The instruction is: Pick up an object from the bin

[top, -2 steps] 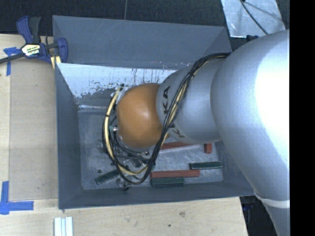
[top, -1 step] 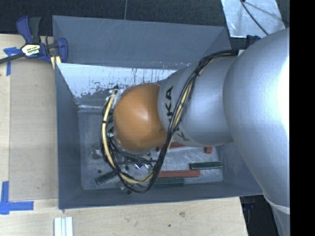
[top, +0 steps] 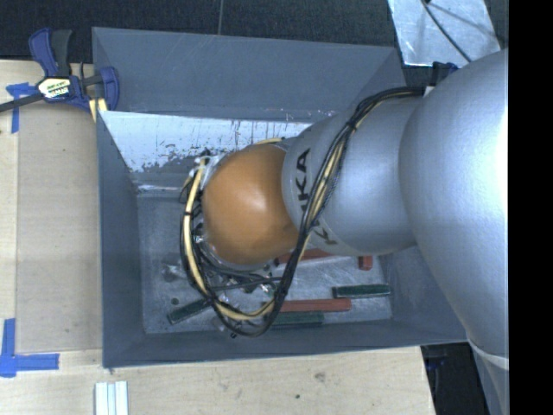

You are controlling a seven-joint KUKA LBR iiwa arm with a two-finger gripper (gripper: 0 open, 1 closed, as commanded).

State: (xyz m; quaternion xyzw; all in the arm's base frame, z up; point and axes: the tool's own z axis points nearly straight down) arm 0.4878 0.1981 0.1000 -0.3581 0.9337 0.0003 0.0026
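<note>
Lying in the bin [top: 121, 232]: three green sticks [top: 363, 292] and three red pieces [top: 307, 304].

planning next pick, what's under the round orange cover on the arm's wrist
Showing below the round orange cover: a dark green stick, a red stick and a green pen-like stick on the grey bin floor. Whatever lies beneath is covered.

Loose pieces lie around the orange wrist cover [top: 246, 206]: a red-brown stick [top: 315, 305] and a dark green stick [top: 363, 292] to its lower right, a darker stick [top: 298, 321] just below those, a small red piece [top: 365, 263] to the right, and a dark pen-like piece [top: 190, 311] at lower left.
</note>
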